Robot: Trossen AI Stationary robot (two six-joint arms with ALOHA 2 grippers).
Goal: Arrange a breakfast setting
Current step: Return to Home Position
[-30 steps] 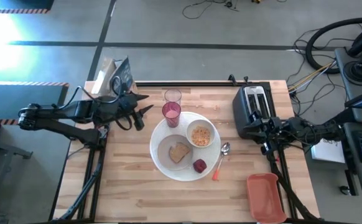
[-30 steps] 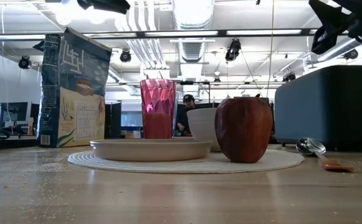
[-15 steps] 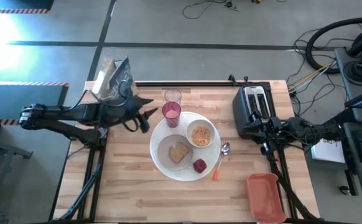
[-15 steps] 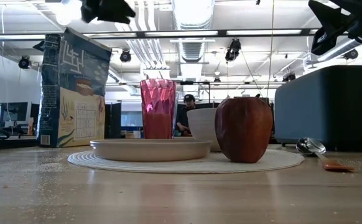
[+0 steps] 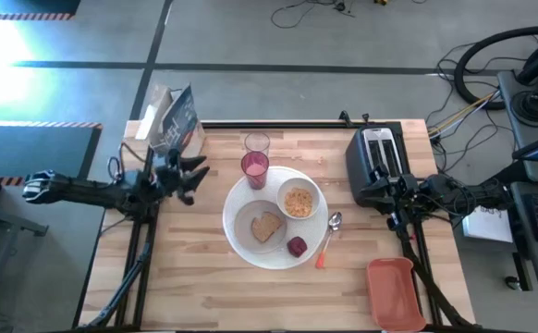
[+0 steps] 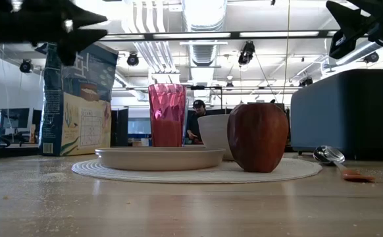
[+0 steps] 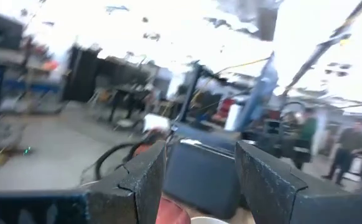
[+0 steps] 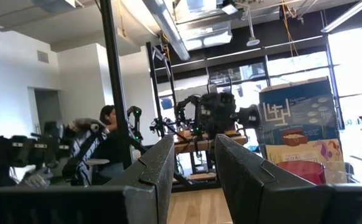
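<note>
The large white placemat (image 5: 278,260) lies mid-table and carries a smaller pale plate (image 5: 245,222) with the toast slice (image 5: 267,225), the small white bowl (image 5: 299,201) and the dark-red fruit (image 5: 296,246). The pink tumbler (image 5: 254,168) and the clear glass (image 5: 256,143) stand at its far side. The orange-handled spoon (image 5: 328,237) lies to its right. My left gripper (image 5: 198,178) is open and empty, left of the tumbler, above the table. My right gripper (image 5: 367,193) is open and empty at the toaster's near end.
A black two-slot toaster (image 5: 375,159) stands at the far right. An orange-red tray (image 5: 395,291) lies at the near right corner. A cereal box (image 5: 172,120) stands at the far left corner. Crumbs dot the wood (image 6: 40,181) at the near left.
My left gripper has drawn back from beside the pink tumbler toward the table's left edge and has come lower, staying open and empty. The right arm and the setting have kept still.
</note>
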